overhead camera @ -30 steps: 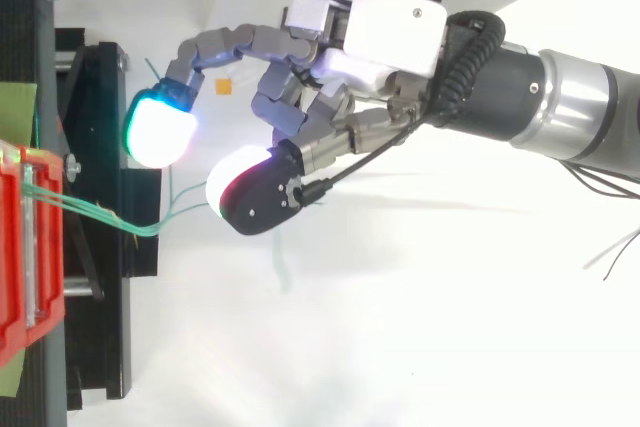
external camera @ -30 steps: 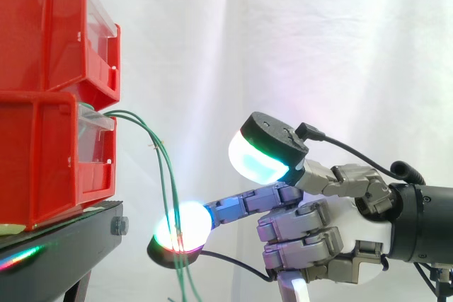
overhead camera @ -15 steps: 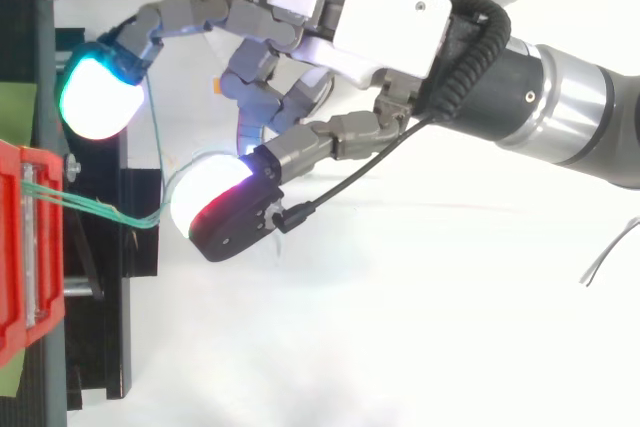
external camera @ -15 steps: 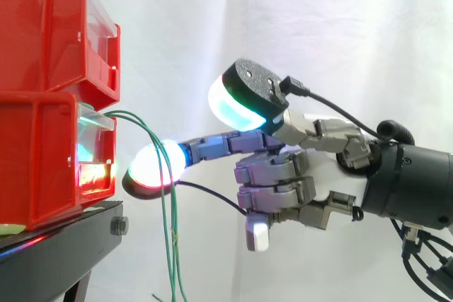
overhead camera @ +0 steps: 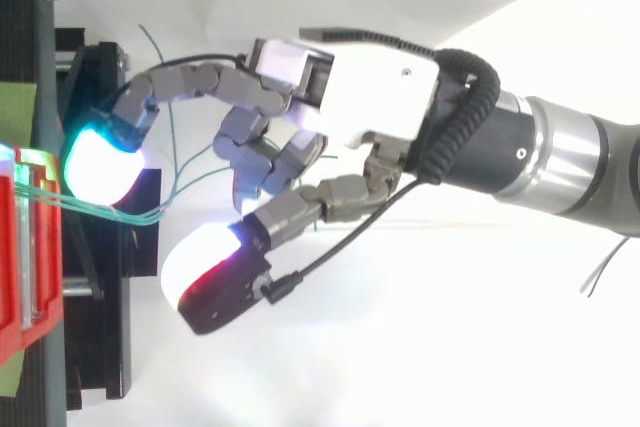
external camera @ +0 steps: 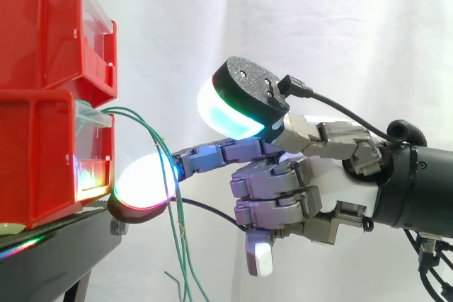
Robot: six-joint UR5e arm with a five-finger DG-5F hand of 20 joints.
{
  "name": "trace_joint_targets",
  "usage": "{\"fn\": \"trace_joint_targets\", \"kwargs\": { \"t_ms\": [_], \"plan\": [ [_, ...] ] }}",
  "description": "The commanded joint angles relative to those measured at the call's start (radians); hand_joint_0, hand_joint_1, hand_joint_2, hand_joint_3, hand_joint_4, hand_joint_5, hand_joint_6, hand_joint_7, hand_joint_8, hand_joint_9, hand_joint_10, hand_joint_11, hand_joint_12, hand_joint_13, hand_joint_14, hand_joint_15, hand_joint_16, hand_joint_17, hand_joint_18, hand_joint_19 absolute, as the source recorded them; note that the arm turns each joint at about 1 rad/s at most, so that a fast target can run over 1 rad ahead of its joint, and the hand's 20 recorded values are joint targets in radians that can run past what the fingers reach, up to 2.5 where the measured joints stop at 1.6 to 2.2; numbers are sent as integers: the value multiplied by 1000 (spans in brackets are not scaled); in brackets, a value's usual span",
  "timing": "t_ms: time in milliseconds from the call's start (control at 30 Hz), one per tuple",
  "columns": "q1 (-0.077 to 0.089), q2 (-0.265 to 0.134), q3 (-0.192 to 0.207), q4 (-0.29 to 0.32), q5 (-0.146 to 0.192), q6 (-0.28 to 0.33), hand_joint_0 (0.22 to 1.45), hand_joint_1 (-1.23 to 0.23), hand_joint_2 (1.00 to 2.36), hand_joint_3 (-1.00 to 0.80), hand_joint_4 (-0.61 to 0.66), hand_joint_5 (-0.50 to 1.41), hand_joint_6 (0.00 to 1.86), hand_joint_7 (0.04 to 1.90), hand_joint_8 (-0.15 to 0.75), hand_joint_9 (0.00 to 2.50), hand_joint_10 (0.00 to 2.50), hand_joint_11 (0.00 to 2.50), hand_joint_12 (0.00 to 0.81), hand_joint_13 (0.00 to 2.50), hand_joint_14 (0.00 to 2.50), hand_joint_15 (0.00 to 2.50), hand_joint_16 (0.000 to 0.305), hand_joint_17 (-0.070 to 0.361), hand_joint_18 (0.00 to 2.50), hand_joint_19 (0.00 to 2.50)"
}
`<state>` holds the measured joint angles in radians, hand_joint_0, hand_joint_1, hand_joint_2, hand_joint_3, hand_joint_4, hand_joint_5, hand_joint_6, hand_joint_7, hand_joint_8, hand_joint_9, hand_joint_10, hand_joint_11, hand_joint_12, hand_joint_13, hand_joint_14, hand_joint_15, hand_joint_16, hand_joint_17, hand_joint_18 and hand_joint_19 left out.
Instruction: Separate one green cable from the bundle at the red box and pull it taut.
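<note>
hand (external camera: 333,196) unclenched, gripping nothing, one glowing fingertip (external camera: 141,182) touching thin green cables (external camera: 157,138) by red plastic bin (external camera: 35,153), likely to single one out

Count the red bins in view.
2: the upper bin sits stacked on the lower bin, at the side view's left edge, atop the black stand. Others may be hidden.

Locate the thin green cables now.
In the side view's left, the thin green cables arc out of the lower red plastic box and hang down past the hand's glowing fingertip.
</note>
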<state>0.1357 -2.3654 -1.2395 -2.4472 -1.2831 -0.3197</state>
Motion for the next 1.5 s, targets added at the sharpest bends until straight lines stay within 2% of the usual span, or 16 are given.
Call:
{"fn": "trace_joint_targets", "kwargs": {
  "t_ms": [0,133,167,333,433,700,967,1033,1167,1333,1400,1467],
  "plan": [
    [13,0,0,-7,1,-4,461,-776,1000,-500,356,-102,504,830,390,1540,2500,1666,539,1542,2500,1475,214,160,1982,169],
    [25,0,0,-21,-5,-19,462,-774,1000,-500,357,-101,504,835,388,1539,2500,1668,541,1543,2500,1465,214,160,1982,168],
    [35,0,0,-27,-16,-36,461,-773,1000,-500,358,-100,504,838,388,1539,2500,1665,537,1542,2500,1478,212,159,1982,158],
    [48,0,0,-41,-48,-56,460,-773,1000,-500,358,-100,504,842,388,1539,2500,1666,541,1546,2500,1471,212,159,1982,151],
    [51,0,-2,-70,-64,-56,460,-772,1000,-500,358,-99,504,843,390,1540,2500,1666,539,1547,2500,1457,212,159,1982,152],
    [58,0,0,-102,-67,-61,475,-765,1000,-500,361,-95,504,867,389,1538,2500,1691,540,1539,2500,1458,207,155,1959,169],
    [56,0,-2,-105,-47,-56,471,-759,1000,-500,369,-99,503,834,389,1541,2500,1691,540,1544,2500,1460,210,158,1970,165],
    [50,0,-2,-113,-7,-41,471,-760,1000,-500,371,-100,503,832,386,1539,2500,1689,542,1543,2500,1485,208,156,1969,165],
    [45,0,-2,-125,5,-25,470,-760,1000,-500,367,-101,504,829,389,1540,2500,1687,540,1543,2500,1457,209,157,1972,164],
    [39,0,-2,-136,22,30,470,-760,1000,-500,372,-101,504,834,388,1541,2500,1654,540,1543,2500,1457,211,158,1975,164],
    [36,0,-2,-154,30,74,470,-759,1000,-500,370,-101,504,832,389,1540,2500,1686,540,1543,2500,1458,209,157,1973,164],
    [35,0,-2,-164,30,82,470,-758,1000,-500,370,-101,504,834,388,1541,2500,1656,541,1544,2500,1460,209,157,1972,165]
  ]
}}
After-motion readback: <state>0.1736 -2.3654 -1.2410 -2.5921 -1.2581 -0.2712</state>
